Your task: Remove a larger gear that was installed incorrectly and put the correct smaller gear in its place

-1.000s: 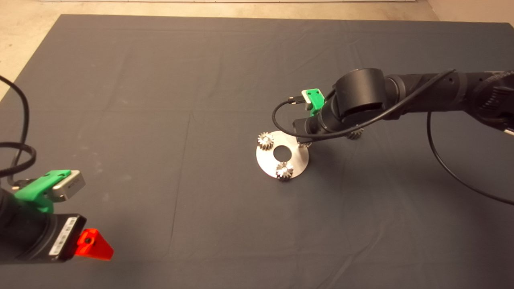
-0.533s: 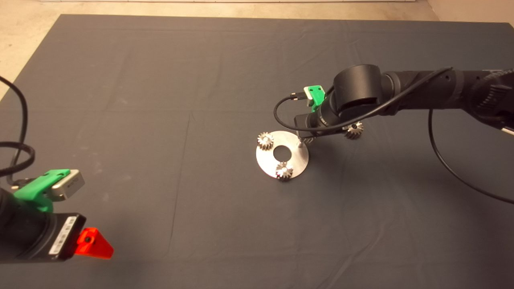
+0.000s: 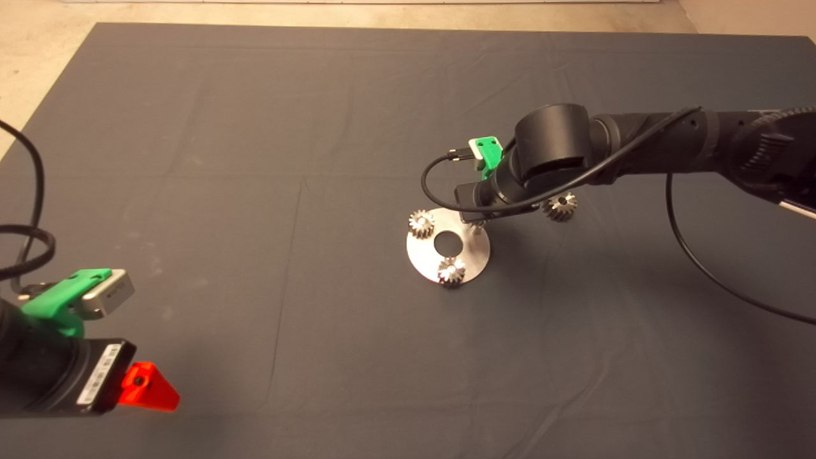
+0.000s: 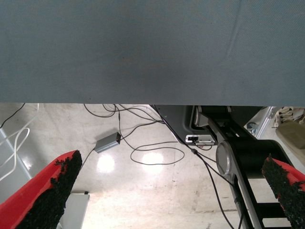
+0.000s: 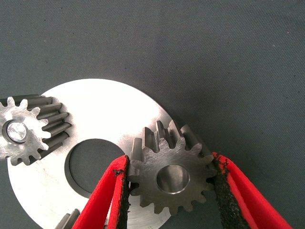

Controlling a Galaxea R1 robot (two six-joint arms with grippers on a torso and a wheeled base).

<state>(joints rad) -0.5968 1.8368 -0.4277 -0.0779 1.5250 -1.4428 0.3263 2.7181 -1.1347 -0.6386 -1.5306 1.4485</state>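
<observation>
The right pincer (image 5: pixel 170 167) is reaching in from the right side of the table and is clenching the smaller gear (image 5: pixel 171 179) between its two red fingers (image 5: pixel 102 200), one black pad pressing against the teeth on each side. The gear is sitting flat, its central hole facing up, over the rim of a round silver plate (image 5: pixel 109 109) on the side nearest the arm. Whether it is already seated on the plate or hanging just above it, I cannot tell. In the head view the black wrist is covering the gear and the pincer almost entirely.

Two other small gears are standing on the plate: one (image 3: pixel 421 223) at its far left rim and one (image 3: pixel 451 271) at its near rim, with the plate's large centre hole (image 3: pixel 448 241) lying between them.

The larger gear (image 3: pixel 560 206) is lying on the dark mat (image 3: pixel 255 127) off to the right of the plate, apart from it and just beside the right arm's wrist.

The left pincer (image 4: pixel 169 186) is waiting at the lower left edge of the table, its fingers spread wide and gripping nothing; its wrist camera is looking past the mat's edge at a pale floor (image 4: pixel 143 200) with cables.
</observation>
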